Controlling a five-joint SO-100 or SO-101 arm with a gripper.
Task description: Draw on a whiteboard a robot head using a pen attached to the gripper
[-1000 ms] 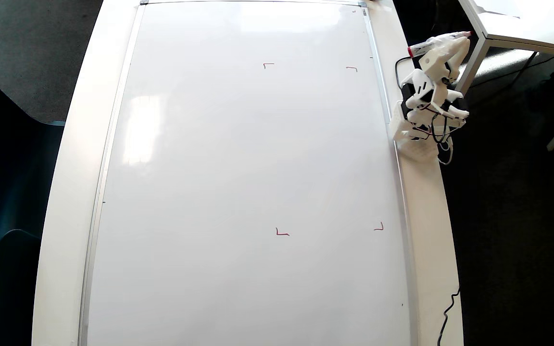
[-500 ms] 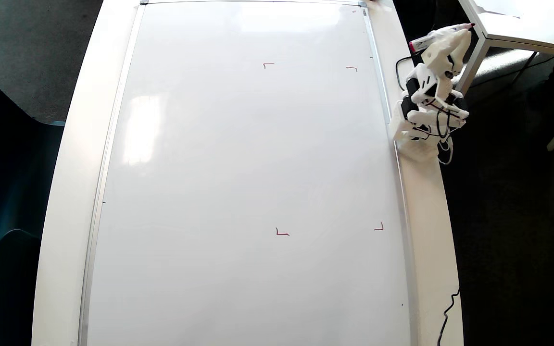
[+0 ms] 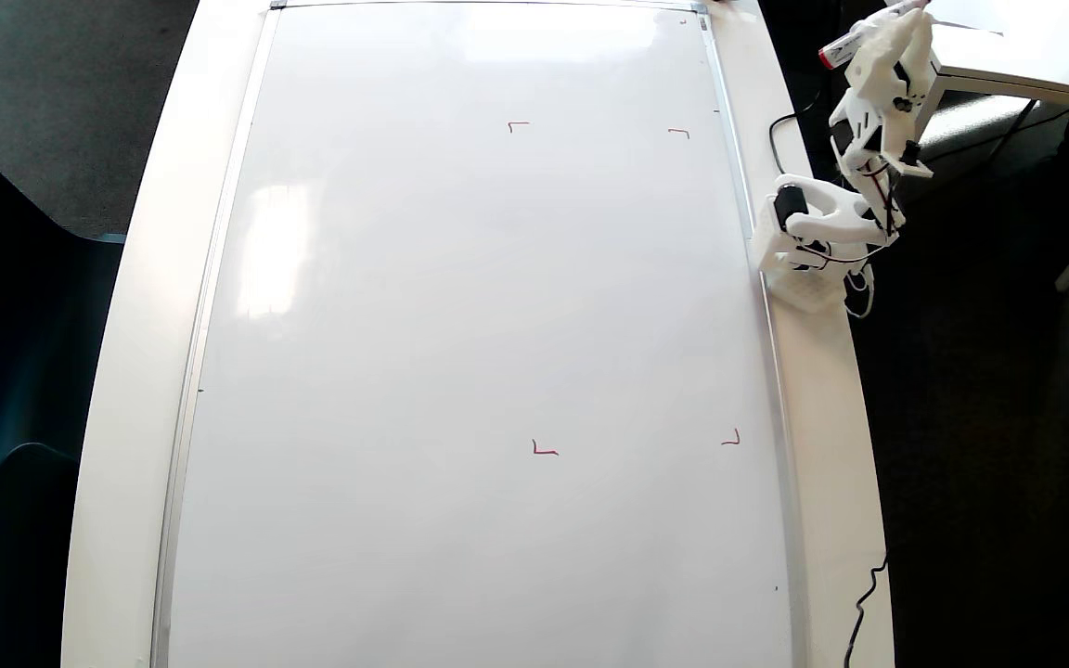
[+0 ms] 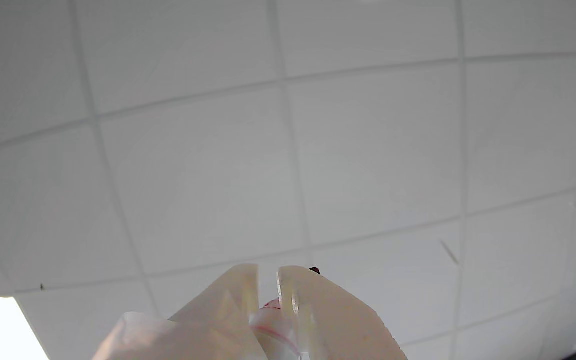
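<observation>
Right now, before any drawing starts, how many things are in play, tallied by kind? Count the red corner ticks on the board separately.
Whiteboard: 1
Red corner ticks: 4 ()
Pen: 1
Gripper: 1, pointing up off the board; the wrist view shows only ceiling tiles
Robot head drawing: 0, not yet begun
Total: 7

overhead view: whiteboard (image 3: pixel 479 334) lies flat on table (image 3: pixel 126 371), fills most of it. arm base (image 3: pixel 799 250) on table's right edge, just beside whiteboard. gripper (image 3: pixel 896 28) with pen (image 3: pixel 845 51) raised beyond upper-right corner, off whiteboard.
</observation>
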